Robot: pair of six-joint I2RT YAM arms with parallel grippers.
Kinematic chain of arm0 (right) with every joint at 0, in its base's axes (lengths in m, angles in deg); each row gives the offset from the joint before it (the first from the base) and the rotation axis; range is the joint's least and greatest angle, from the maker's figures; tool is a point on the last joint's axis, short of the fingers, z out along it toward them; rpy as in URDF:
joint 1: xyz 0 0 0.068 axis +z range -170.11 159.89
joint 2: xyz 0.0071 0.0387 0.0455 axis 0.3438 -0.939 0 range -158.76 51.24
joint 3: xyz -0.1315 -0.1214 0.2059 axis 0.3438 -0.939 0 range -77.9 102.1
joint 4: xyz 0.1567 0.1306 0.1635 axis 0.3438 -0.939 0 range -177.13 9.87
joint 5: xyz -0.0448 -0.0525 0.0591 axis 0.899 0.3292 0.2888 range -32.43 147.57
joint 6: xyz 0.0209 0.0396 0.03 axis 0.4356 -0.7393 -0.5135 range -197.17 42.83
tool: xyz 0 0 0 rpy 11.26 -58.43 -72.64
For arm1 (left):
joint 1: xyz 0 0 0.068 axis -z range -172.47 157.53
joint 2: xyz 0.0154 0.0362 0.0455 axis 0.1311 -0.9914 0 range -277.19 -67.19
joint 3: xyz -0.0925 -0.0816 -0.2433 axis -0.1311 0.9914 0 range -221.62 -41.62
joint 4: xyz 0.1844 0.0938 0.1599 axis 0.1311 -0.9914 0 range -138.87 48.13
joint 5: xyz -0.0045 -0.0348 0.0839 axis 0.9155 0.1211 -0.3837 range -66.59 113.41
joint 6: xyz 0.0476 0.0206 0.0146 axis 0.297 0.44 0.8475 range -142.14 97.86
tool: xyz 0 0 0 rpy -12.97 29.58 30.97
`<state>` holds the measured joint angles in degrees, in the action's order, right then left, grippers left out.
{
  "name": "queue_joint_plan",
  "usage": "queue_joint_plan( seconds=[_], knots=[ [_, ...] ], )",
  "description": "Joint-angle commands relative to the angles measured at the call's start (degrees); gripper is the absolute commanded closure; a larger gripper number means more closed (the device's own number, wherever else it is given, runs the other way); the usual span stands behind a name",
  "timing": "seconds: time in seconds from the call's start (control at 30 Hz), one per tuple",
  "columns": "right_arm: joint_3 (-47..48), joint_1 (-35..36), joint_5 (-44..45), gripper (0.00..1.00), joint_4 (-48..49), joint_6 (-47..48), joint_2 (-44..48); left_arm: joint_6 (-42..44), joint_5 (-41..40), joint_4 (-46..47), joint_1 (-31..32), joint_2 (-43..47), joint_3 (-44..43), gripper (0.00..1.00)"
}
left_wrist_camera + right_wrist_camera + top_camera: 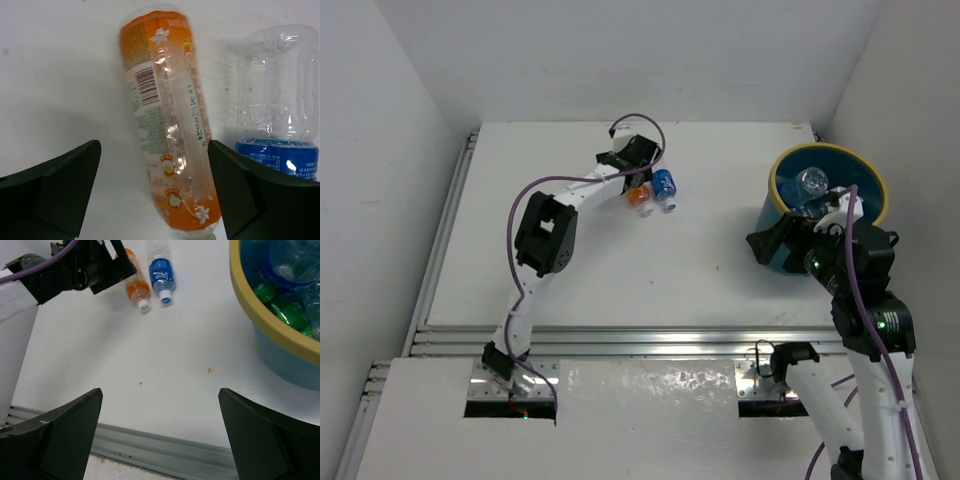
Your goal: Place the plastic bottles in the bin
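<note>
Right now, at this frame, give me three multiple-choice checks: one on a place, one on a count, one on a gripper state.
1. Where does the bin stand in the top view?
A) far left
B) right side of the table
C) centre

2. How many bottles lie on the table outside the bin?
A) one
B) two
C) four

3. How is the left gripper?
A) shut on a green bottle
B) open over bare table
C) open astride the orange bottle

Answers:
1. B, its yellow rim shows at the right.
2. B, only the orange bottle and the blue-label bottle lie there.
3. C, both fingers stand clear on either side of it.
</note>
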<state>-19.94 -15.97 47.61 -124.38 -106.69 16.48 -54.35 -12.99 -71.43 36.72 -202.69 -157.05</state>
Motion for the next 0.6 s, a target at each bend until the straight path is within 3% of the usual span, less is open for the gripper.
queue_joint_plan(
  seconds=[0.0,0.13,0.23,0.33,0.4,0.47,0.5,0.53,0.57],
  knots=[
    [-0.6,0.3,-3.6,0.01,1.1,0.7,0.1,3.5,5.7,7.3,-1.6,0.7,1.6,0.14],
    [0.1,0.3,-4.6,0.01,2.1,0.3,-0.2,6.5,9.2,9.8,-2.7,-1.2,2.6,0.16],
    [0.1,0.3,-5.7,0.01,2.5,-0.4,-0.3,5.7,9.9,6.3,-4.0,-2.5,2.1,0.28],
    [0.0,0.3,-6.5,0.01,3.6,-1.1,-0.1,3.6,11.4,6.3,-5.8,2.1,9.1,0.46],
    [-0.6,0.3,-7.3,0.01,4.3,-1.7,0.0,3.6,11.9,9.8,-6.4,6.0,18.9,0.48],
    [-1.7,0.3,-9.4,0.01,5.9,-2.6,-0.3,4.4,13.0,11.5,-6.6,11.3,27.2,0.61],
    [-2.8,0.3,-10.8,0.01,6.7,-2.8,-0.7,4.9,13.6,12.5,-6.5,13.0,29.4,0.71],
    [-3.4,0.3,-15.0,0.01,8.4,-3.5,-1.9,4.9,14.2,12.6,-6.5,16.5,31.7,0.9],
    [-4.1,0.3,-17.5,0.01,9.3,-3.9,-2.6,4.7,14.3,14.3,-6.0,18.6,37.0,0.96]
  ],
)
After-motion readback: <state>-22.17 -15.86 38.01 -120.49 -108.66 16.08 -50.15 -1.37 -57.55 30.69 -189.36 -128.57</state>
